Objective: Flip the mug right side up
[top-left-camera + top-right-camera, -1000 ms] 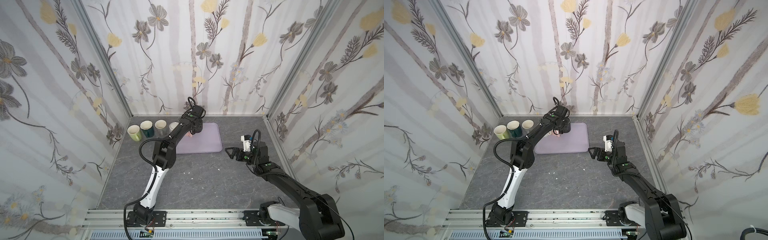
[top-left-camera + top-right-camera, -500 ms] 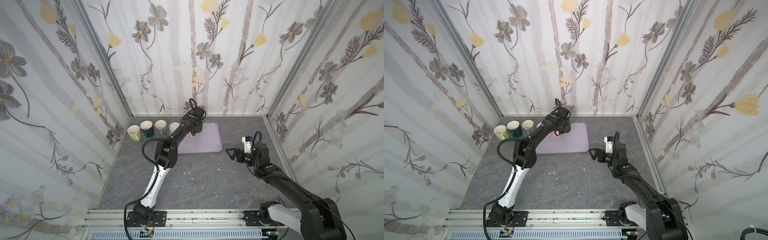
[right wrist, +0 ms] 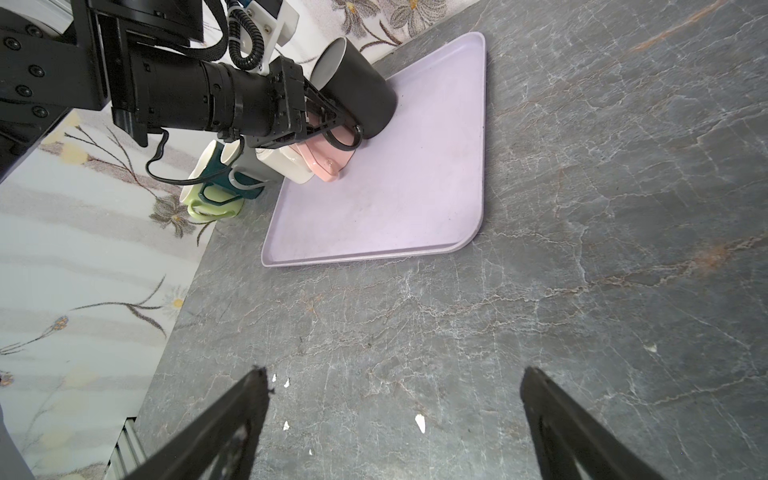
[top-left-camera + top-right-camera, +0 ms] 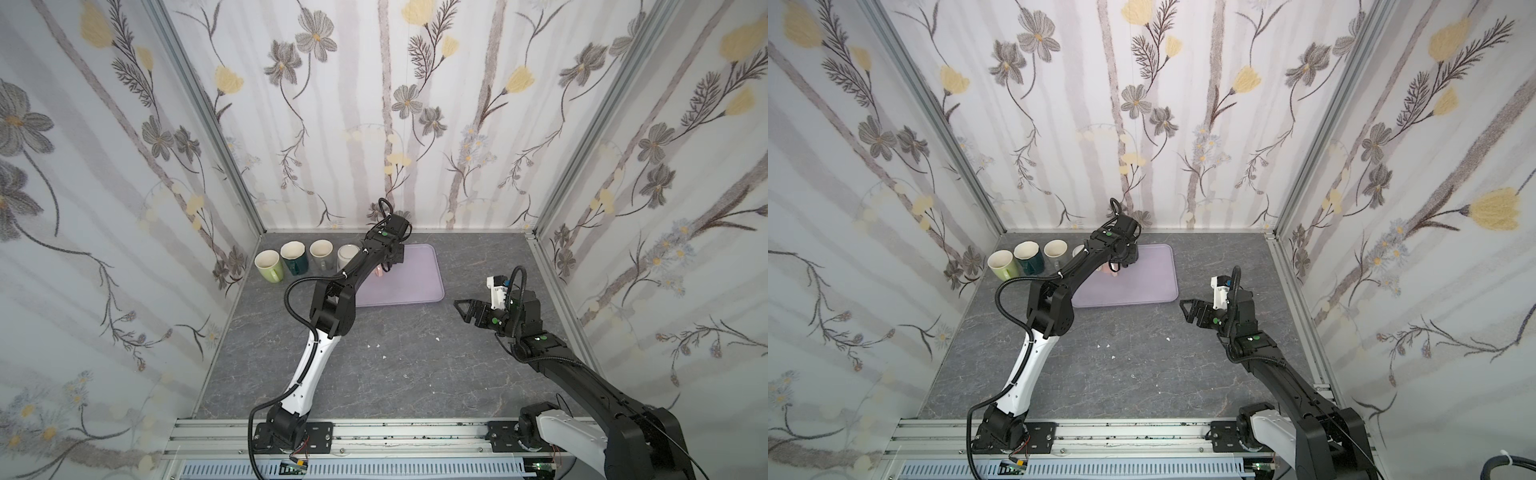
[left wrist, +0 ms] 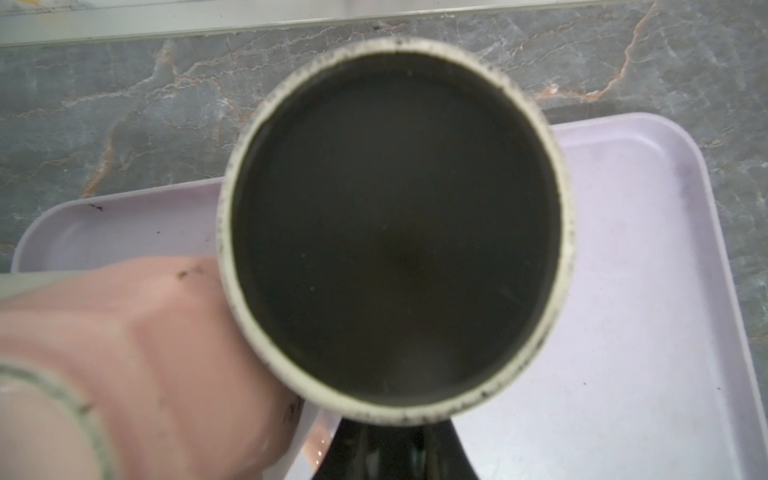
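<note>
Now, left hand (image 3: 347, 132) clamps black mug (image 3: 361, 87) by its handle.
Mug looks bottom-up on the tray (image 3: 395, 199), so the turning remains; right hand (image 3: 392, 374) waits, fingers apart.

left claw (image 3: 351, 133): closed over the last second from partly open until clamped on the handle of the black mug (image 3: 361, 91) | left arm (image 4: 332, 307): elbow carried slightly toward the lilac tray (image 3: 395, 199)
</note>
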`<action>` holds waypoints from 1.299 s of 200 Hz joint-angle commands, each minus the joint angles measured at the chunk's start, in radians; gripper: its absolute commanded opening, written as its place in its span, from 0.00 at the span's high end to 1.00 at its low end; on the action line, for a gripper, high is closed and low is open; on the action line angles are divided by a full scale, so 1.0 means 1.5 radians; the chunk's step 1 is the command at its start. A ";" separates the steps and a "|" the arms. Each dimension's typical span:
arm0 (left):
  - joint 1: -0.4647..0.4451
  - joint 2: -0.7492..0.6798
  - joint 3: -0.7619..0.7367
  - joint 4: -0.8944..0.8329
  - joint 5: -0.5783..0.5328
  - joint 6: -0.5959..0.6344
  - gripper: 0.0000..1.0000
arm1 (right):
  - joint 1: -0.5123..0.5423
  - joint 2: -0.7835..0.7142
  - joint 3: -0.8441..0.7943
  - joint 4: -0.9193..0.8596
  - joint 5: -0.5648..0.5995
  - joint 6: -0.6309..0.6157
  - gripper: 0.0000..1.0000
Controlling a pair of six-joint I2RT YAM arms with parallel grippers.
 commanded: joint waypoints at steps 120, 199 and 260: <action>-0.111 -0.141 -0.210 0.042 -0.005 -0.039 0.80 | 0.001 0.012 -0.022 0.064 0.002 0.030 0.06; -0.114 -0.140 -0.247 0.078 -0.021 -0.027 0.63 | 0.001 0.009 -0.034 0.070 -0.008 0.036 0.06; -0.107 -0.106 -0.198 0.059 -0.022 -0.011 0.73 | 0.001 0.000 -0.040 0.065 -0.002 0.033 0.06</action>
